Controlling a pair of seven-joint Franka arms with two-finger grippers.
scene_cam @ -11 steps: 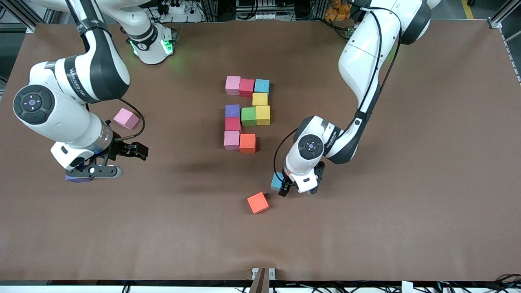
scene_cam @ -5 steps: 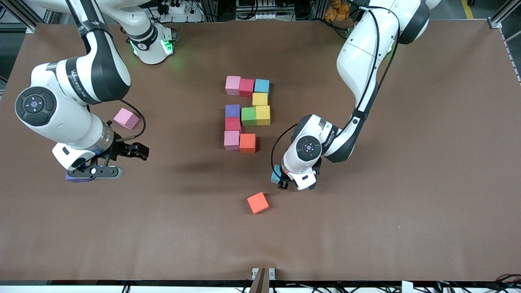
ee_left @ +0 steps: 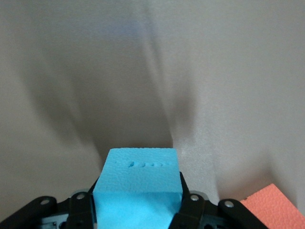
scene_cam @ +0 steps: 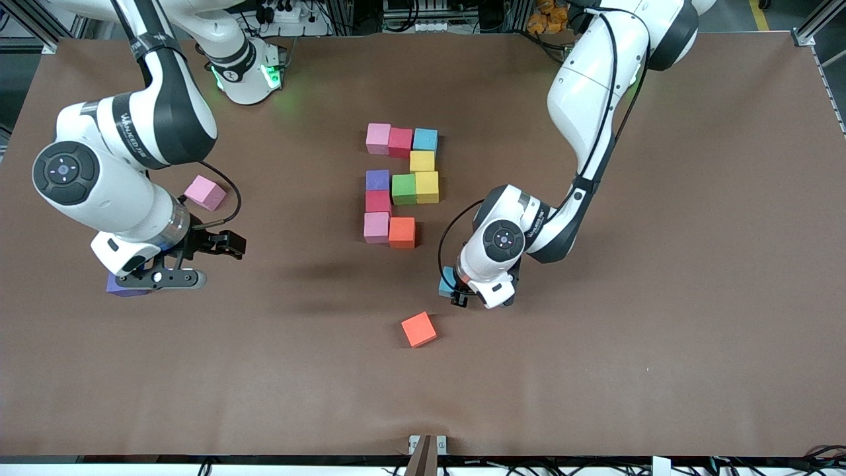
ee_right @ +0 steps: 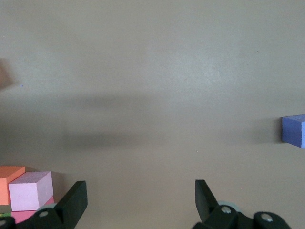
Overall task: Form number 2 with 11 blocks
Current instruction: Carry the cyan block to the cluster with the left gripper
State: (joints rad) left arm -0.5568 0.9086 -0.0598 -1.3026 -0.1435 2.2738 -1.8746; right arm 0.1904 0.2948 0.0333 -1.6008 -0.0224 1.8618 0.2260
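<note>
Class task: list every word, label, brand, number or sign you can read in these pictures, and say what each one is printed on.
Printed lettering on the right white robot arm's dark band: too small to read.
Printed lettering on the left white robot arm's dark band: too small to read.
Coloured matte foam cubes and brown table: no text.

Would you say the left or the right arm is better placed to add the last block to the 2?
Left. Its hand is shut on a blue block, close to the gap beside the orange block. The right hand, open and empty, waits over a purple block.
</note>
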